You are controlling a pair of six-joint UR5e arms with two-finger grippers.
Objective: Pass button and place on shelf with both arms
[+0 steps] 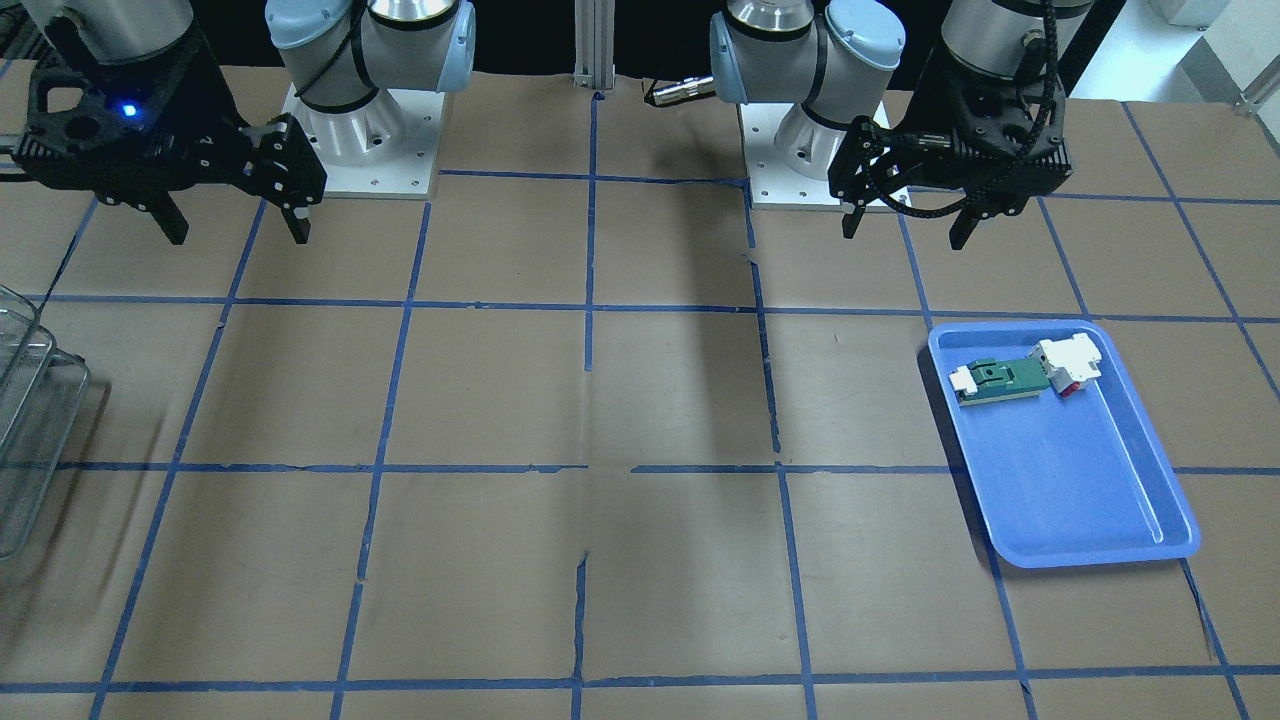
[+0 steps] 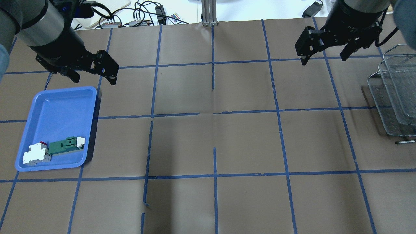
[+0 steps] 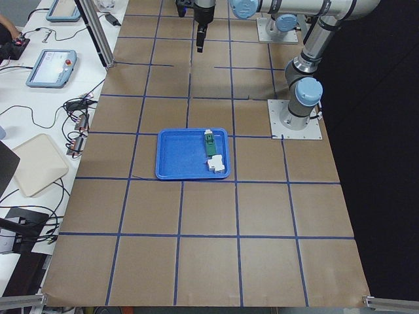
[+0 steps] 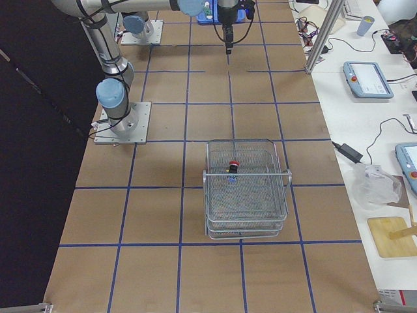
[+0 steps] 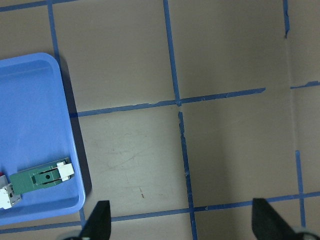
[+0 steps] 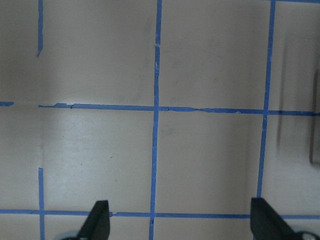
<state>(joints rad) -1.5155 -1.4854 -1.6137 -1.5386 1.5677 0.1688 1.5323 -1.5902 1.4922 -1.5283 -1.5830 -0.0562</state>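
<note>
The button, with its red cap, stands inside the silver wire shelf in the exterior right view only. The shelf's edge also shows at the right of the overhead view and at the left of the front view; the button is hidden in both. My right gripper is open and empty, raised above the table to the left of the shelf. My left gripper is open and empty, raised high above the table near the blue tray's far edge. The wrist views show both pairs of fingertips wide apart over the table.
A blue tray on my left holds a green-and-white connector and a white part with a red spot. Brown paper with blue tape lines covers the table. Monitors, cables and pendants lie beyond the far edge.
</note>
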